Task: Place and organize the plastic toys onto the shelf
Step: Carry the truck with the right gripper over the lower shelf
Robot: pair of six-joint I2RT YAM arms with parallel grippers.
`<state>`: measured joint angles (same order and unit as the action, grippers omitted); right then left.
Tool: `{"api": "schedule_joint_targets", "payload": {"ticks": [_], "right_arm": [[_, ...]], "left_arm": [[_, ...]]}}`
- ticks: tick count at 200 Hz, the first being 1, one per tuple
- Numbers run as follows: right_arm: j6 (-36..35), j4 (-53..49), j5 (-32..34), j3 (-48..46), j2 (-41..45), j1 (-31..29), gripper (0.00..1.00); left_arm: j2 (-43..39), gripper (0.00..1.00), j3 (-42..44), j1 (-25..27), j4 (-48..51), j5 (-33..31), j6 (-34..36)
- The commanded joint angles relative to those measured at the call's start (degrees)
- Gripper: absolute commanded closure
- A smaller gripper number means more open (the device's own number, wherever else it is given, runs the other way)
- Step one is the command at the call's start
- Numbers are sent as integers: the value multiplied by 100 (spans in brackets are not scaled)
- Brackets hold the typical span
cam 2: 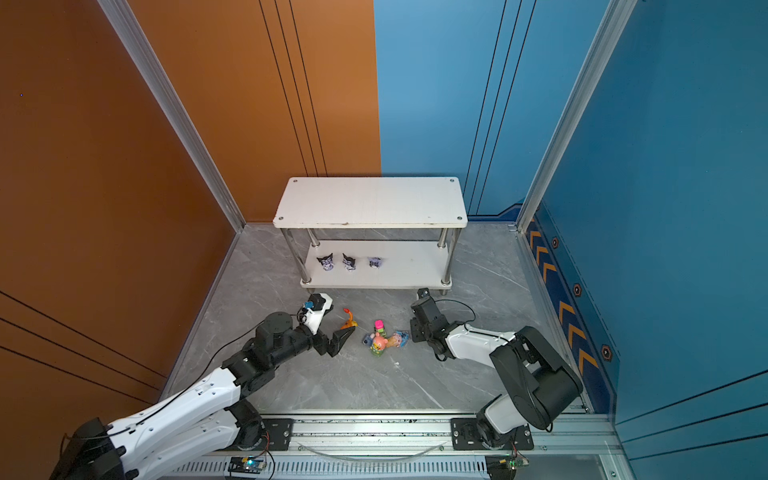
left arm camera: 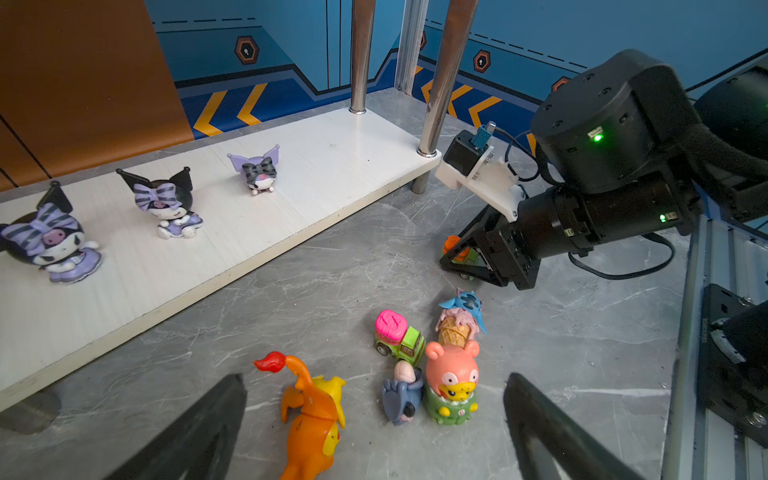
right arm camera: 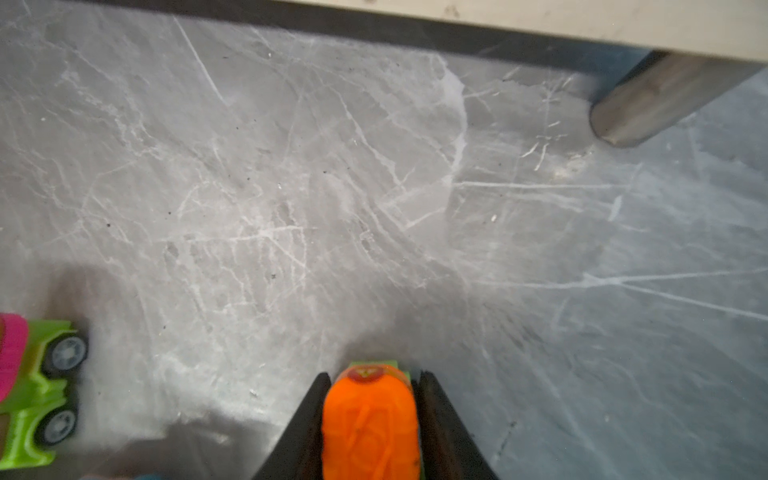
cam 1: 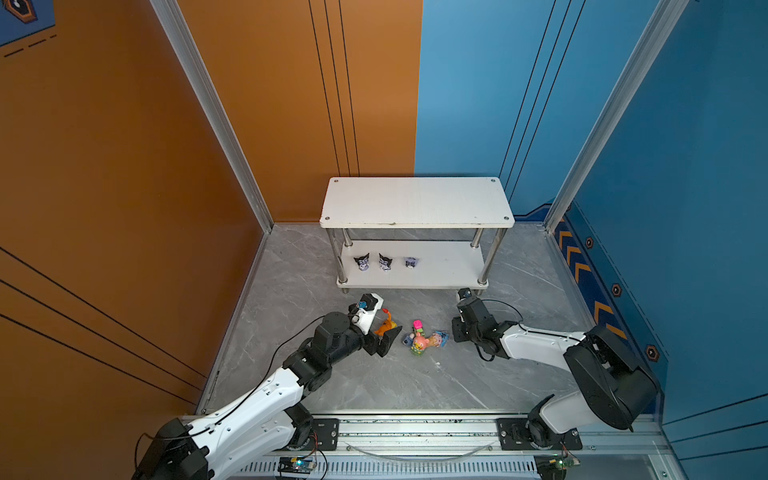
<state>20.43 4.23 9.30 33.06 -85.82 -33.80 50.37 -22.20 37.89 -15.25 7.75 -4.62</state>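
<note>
My right gripper is shut on an orange-topped green toy car, low over the floor by the shelf's front right leg. My left gripper stands open above the loose toys: an orange spiky creature, a grey-blue donkey, a pink bear, a blue figure on a cone and a pink-topped green car. Three eared figures, two black-purple and one purple, stand in a row on the left of the shelf's lower board. The top board is bare.
Chrome posts stand at the shelf's corners. The grey marble floor is walled by orange and blue panels. An aluminium rail runs along the near edge.
</note>
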Motion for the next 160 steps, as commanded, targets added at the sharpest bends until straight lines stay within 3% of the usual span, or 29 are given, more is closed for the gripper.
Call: {"api": "schedule_joint_targets", "payload": {"ticks": [1, 50, 93, 128, 160], "right_arm": [[38, 52, 131, -114, -14, -22, 67], [32, -85, 158, -103, 150, -18, 74], [9, -717, 159, 154, 671, -64, 75], [94, -1342, 251, 704, 1067, -139, 75], [121, -1676, 439, 1494, 691, -301, 74]], "left_arm": [[-8, 2, -135, -62, -51, 87, -67], [24, 2, -138, -72, -71, 126, -78], [-25, 2, -122, -80, -68, 110, -72], [-25, 2, -101, -96, -89, 63, -58], [-1, 2, -101, -133, -126, 117, -82]]}}
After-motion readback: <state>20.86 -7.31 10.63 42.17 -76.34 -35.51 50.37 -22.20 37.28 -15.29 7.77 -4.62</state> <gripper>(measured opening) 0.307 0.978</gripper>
